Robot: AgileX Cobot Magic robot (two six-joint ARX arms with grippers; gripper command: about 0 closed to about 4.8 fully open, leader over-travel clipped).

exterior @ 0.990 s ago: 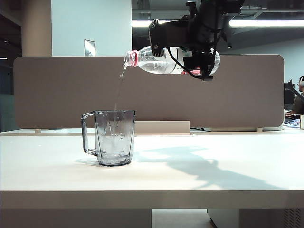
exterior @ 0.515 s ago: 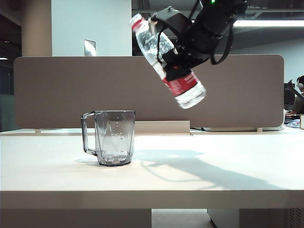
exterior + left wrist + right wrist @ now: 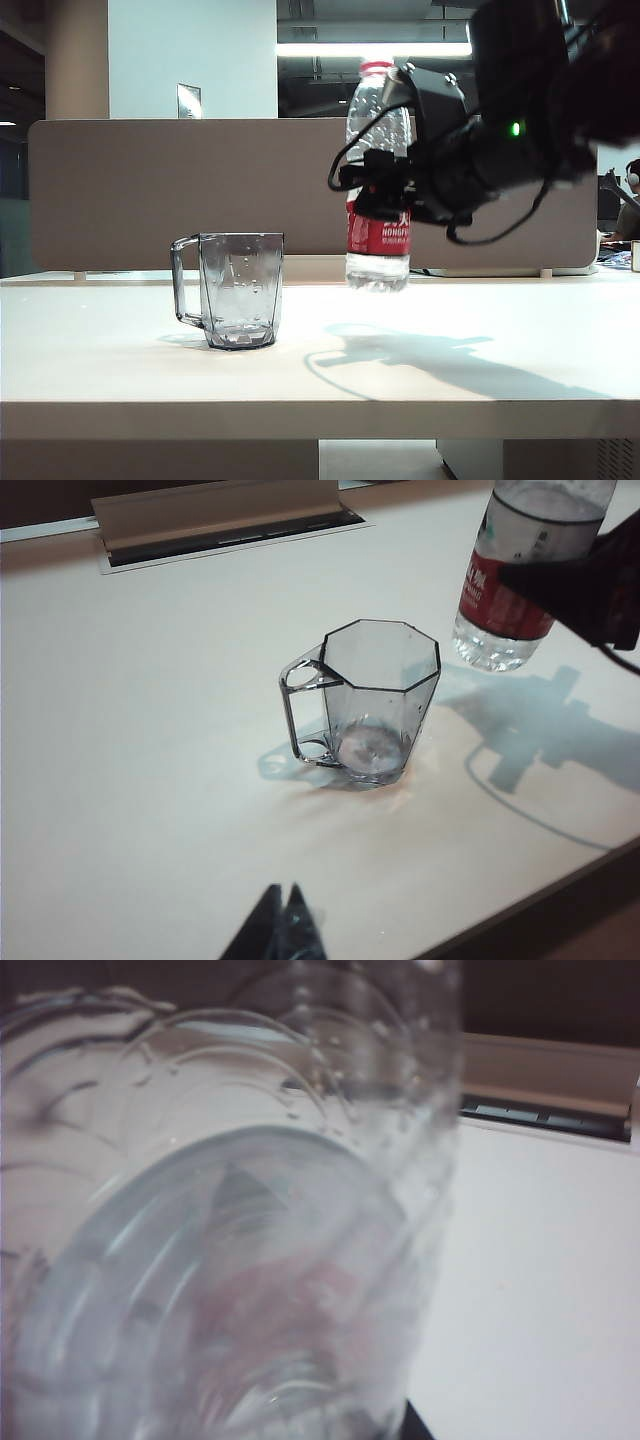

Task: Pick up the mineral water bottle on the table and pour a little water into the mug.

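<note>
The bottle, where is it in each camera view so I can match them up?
Exterior view: bottle upright, right of centre, held above the table by the right gripper.
Left wrist view: its lower part, upper right corner.
Right wrist view: fills the frame.
Shared landmark: the mug, absent from the right wrist view.

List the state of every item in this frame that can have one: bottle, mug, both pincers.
mineral water bottle: upright, uncapped, held in the air above the table, off to the mug's side.
mug: upright on the table, untouched, a little water at the bottom.
right pincer: shut on the bottle's middle.
left pincer: shut, empty, hanging clear of the mug at the near side of the table.
</note>
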